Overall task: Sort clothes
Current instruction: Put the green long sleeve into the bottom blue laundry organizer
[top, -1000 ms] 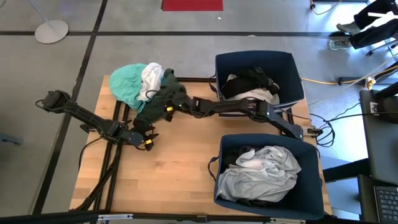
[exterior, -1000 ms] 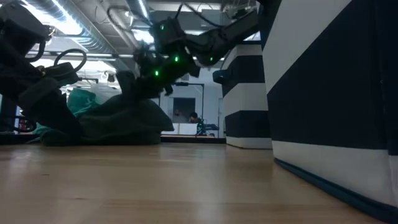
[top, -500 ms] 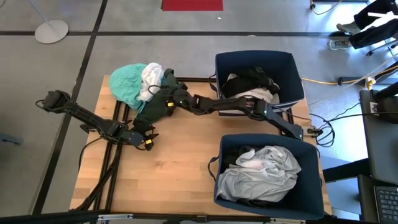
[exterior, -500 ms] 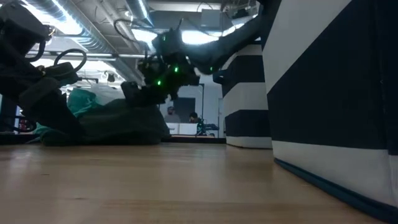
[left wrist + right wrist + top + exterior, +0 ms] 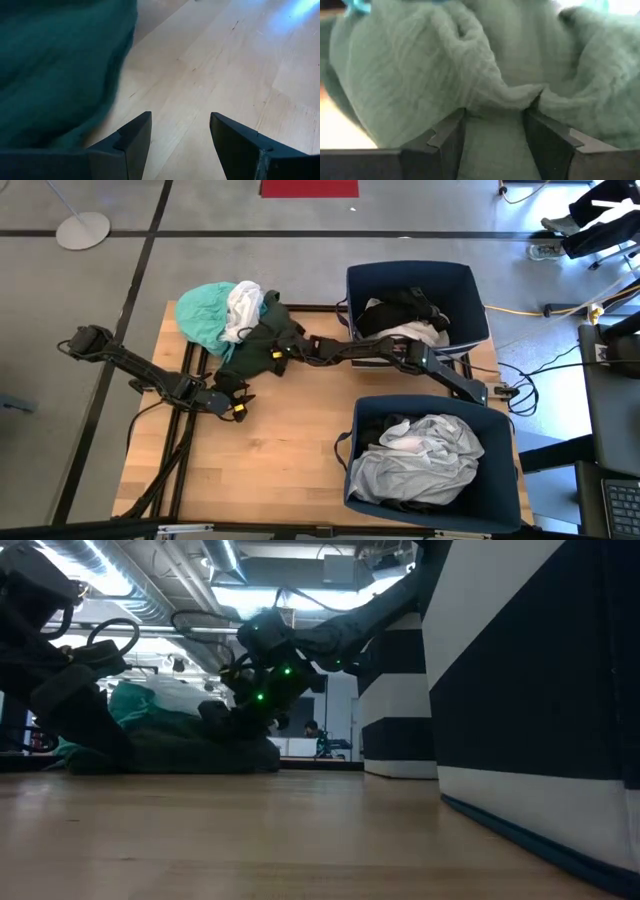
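A pile of clothes lies at the table's far left: a teal garment (image 5: 203, 310), a white one (image 5: 243, 302) and a dark green one (image 5: 262, 335), which lies on the wood in front of them (image 5: 190, 745). My right gripper (image 5: 273, 352) reaches over from the right and stands open, low on the dark green garment (image 5: 485, 60). My left gripper (image 5: 238, 404) is open and empty over bare wood just near of the pile. The edge of the dark green cloth (image 5: 55, 70) shows beside it. My right gripper has its open fingers (image 5: 447, 137) set into the top of the dark green garment, and a bunched fold of the cloth (image 5: 495, 107) lies between them. It comes slanting down from the table's right. The garment lies slack in the pile on the table.
Two navy bins stand on the right. The far one (image 5: 470, 290) holds dark and cream clothes. The near one (image 5: 500, 430) holds grey and white clothes, and its striped wall (image 5: 540, 690) fills the low view's right. Bare wood (image 5: 280, 450) lies between the pile and the bins.
My right gripper has gone down from above the pile onto the dark green garment, shifting a little over it. The garment's top has been pressed lower under it.
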